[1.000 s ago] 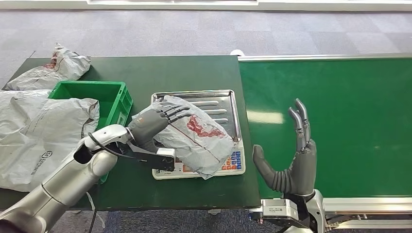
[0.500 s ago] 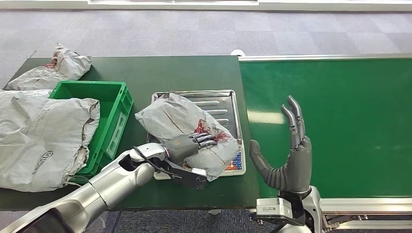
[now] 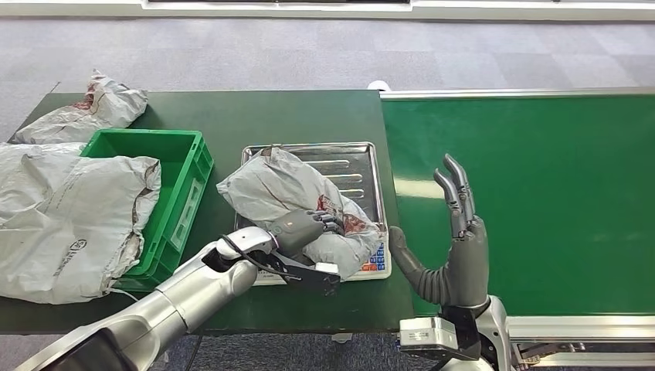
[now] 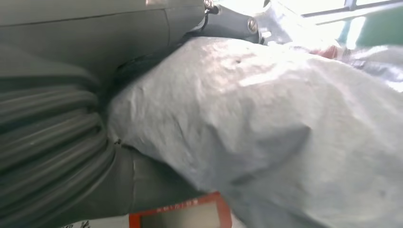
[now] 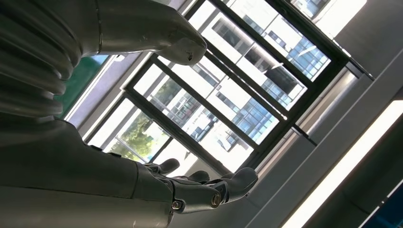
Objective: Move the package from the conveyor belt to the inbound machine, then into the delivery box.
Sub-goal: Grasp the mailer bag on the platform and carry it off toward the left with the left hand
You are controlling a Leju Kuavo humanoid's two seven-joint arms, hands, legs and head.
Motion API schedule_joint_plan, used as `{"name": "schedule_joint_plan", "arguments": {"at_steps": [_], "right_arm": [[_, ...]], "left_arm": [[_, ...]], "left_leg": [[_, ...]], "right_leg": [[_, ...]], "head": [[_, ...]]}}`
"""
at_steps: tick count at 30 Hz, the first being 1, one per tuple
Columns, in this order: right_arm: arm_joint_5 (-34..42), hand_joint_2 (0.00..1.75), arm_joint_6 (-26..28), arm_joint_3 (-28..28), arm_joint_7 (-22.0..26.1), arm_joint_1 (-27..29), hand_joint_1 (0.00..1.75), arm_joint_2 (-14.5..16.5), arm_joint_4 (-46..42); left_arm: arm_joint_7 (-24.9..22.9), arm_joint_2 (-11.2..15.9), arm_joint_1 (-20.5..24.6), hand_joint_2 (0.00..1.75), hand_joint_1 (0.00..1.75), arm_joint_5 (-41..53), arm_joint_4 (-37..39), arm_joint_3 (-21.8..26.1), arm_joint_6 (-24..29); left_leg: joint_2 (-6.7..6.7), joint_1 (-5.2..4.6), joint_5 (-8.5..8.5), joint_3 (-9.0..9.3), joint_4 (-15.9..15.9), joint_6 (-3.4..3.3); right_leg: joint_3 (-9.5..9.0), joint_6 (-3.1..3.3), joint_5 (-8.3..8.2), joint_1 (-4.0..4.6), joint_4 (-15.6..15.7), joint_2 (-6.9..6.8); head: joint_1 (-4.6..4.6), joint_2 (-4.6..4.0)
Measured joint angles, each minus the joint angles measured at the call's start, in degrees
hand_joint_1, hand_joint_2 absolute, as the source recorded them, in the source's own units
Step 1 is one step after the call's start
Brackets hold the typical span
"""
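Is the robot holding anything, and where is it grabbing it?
The left hand grips the grey package on the scale, fingers over its near end. The right hand holds nothing.

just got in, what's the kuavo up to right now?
It's mid-sort. The left hand grips a crumpled grey package lying on the scale, the inbound machine beside the conveyor belt. The right hand is raised over the belt's near edge, fingers apart, holding nothing. The green delivery box sits left of the scale, with another grey bag draped over its left side.
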State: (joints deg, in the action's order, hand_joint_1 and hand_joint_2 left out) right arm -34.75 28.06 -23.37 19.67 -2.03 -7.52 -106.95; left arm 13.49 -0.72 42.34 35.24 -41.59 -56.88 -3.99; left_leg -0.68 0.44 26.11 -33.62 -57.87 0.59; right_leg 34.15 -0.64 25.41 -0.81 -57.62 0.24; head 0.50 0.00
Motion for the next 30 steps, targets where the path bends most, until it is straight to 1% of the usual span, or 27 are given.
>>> {"name": "schedule_joint_plan", "arguments": {"at_steps": [5,13,16,21,25,27,30], "right_arm": [[0.0,1.75,-0.4,0.0,0.0,0.1,0.0,0.0,-0.1],[0.0,1.75,-0.5,0.0,0.0,0.1,0.0,0.0,-0.3],[-0.3,1.75,-0.6,0.0,0.0,0.4,0.0,0.1,-0.4],[-0.7,1.75,-0.3,0.0,-0.1,1.1,0.0,0.0,-0.9],[-0.7,1.75,0.5,0.1,-0.1,2.0,0.0,-0.1,-1.5],[-0.7,1.75,0.6,0.3,-0.1,2.8,0.0,-0.1,-1.9],[-0.6,1.75,1.0,0.6,0.0,3.9,0.0,-0.4,-2.1]], "left_arm": [[-0.7,0.8,-0.5,1.75,1.75,0.5,-2.3,2.4,-0.3],[-0.8,1.5,-1.3,1.75,1.75,0.6,-4.0,3.8,-0.4],[-0.9,2.4,-1.8,1.75,1.75,0.6,-5.4,4.6,-0.4],[-0.9,5.7,-3.9,1.75,1.75,0.0,-11.8,7.3,-1.9],[-0.8,9.0,-6.5,1.75,1.75,-1.2,-19.6,10.1,-2.3],[-0.7,10.9,-7.4,1.75,1.75,-1.6,-23.9,11.9,-1.8],[-0.7,14.2,-8.1,1.75,1.75,-0.3,-30.3,14.8,1.6]], "left_leg": [[0.01,0.0,0.01,0.0,0.0,0.01],[0.02,0.01,0.01,-0.01,0.0,0.02],[0.02,0.01,0.01,-0.01,0.0,0.02],[0.1,0.01,0.0,-0.05,0.0,0.03],[0.1,0.02,0.0,-0.11,0.0,0.04],[0.11,0.03,0.0,-0.16,0.0,0.04],[0.12,0.04,0.0,-0.2,0.0,0.04]], "right_leg": [[0.04,0.01,0.0,0.06,0.0,0.03],[0.05,0.04,0.02,0.11,0.0,0.02],[0.06,0.04,0.02,0.1,0.0,0.03],[0.14,0.04,0.02,0.12,0.0,0.08],[0.19,0.05,0.03,0.14,0.0,0.09],[0.23,0.05,0.03,0.14,0.0,0.09],[0.28,0.06,0.03,0.14,0.0,0.11]], "head": [[0.0,0.0],[0.0,0.0],[0.0,0.0],[0.01,0.0],[-0.01,0.0],[0.0,0.0],[0.0,0.0]]}}
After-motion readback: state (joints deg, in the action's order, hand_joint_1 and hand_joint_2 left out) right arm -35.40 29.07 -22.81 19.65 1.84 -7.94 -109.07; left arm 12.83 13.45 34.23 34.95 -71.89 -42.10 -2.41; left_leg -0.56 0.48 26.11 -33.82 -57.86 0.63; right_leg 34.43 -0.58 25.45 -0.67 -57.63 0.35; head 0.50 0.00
